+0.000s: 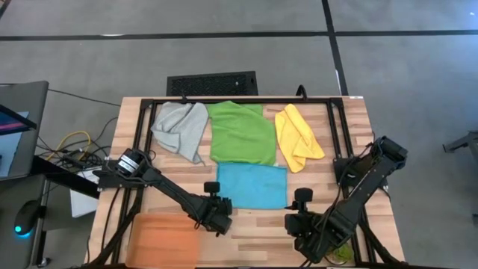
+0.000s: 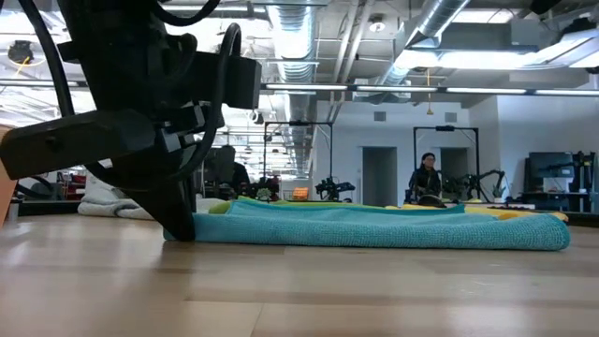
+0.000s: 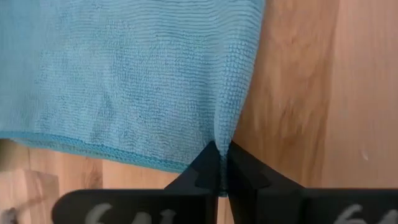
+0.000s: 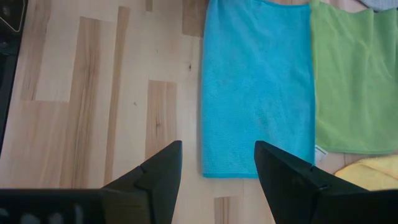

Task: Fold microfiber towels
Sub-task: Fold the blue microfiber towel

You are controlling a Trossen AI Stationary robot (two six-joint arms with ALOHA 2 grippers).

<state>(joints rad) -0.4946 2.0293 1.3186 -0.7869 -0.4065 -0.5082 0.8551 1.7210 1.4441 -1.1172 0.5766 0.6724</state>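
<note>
My left arm reaches from the bench's [image 1: 246, 239] left edge diagonally toward the middle, its wrist lowered so that my left end effector [image 1: 221, 217] sits at the near left corner of the teal towel [image 1: 252, 185]. My right arm folds in from the right edge, and my right end effector [image 1: 302, 228] hovers over bare wood just near of the teal towel's right corner, fingers spread wide and holding nothing.

My left wrist view shows what the overhead cannot: my two fingers [image 3: 205, 171] are pinched together on the teal towel's [image 3: 137, 81] hemmed corner, with the cloth's edge running down between them. The low view shows my left end effector [image 2: 178, 220] tilted down onto the bench [image 2: 299, 290], its tip touching the end of the teal towel [image 2: 374, 229], which lies flat and low. A person [image 2: 426, 178] stands far back in the room there.

My right wrist view looks past my parted fingers [image 4: 158, 171] at the teal towel [image 4: 255, 87] with the green towel [image 4: 354, 74] just beside it.

From above, the grey towel [image 1: 181, 127], green towel [image 1: 240, 133] and yellow towel [image 1: 296, 137] lie in a row along the far side; the grey and yellow ones are rumpled. An orange tray [image 1: 166, 237] rests at the near left corner.
</note>
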